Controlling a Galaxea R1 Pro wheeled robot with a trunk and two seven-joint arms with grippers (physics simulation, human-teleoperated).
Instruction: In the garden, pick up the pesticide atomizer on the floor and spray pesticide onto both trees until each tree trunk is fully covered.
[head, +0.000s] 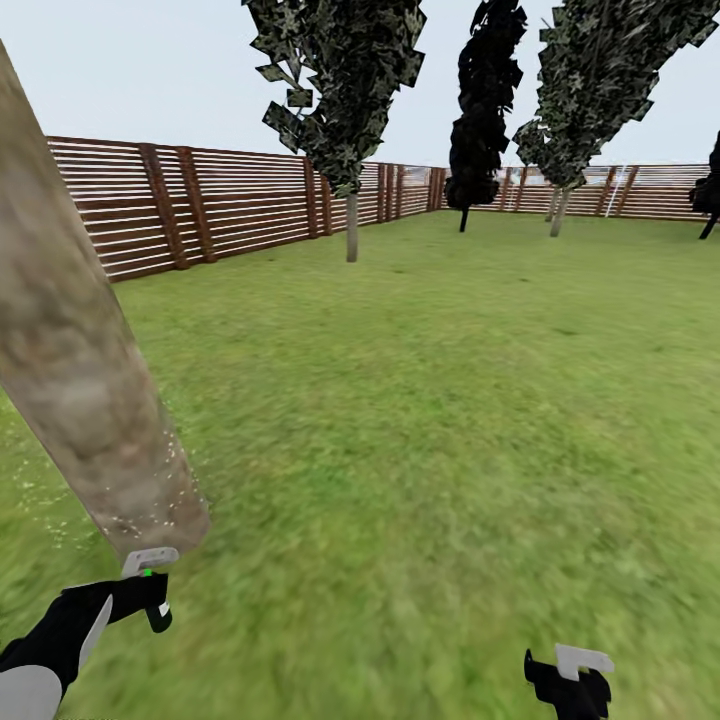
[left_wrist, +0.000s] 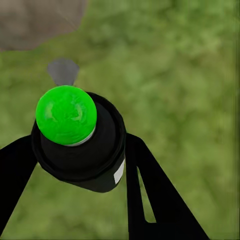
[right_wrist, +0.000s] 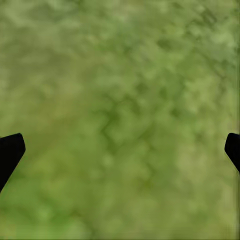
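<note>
A thick, smooth, mottled grey-tan tree trunk (head: 75, 370) leans across the left of the head view, with white specks scattered on its lower part and on the grass beside it. Just below its base, my left gripper (head: 150, 588) is shut on the pesticide atomizer (left_wrist: 82, 155), a black can with a bright green top (left_wrist: 66, 115). In the left wrist view a small grey nozzle (left_wrist: 62, 71) points toward the trunk (left_wrist: 35, 20), and the fingers (left_wrist: 150, 200) flank the can. My right gripper (head: 572, 672) hangs open over bare grass, holding nothing.
Green lawn (head: 450, 400) stretches ahead to a brown slatted fence (head: 200, 205). Far off stand a leafy tree with a pale thin trunk (head: 352, 228), a dark narrow tree (head: 480, 110) and another leafy tree (head: 560, 212).
</note>
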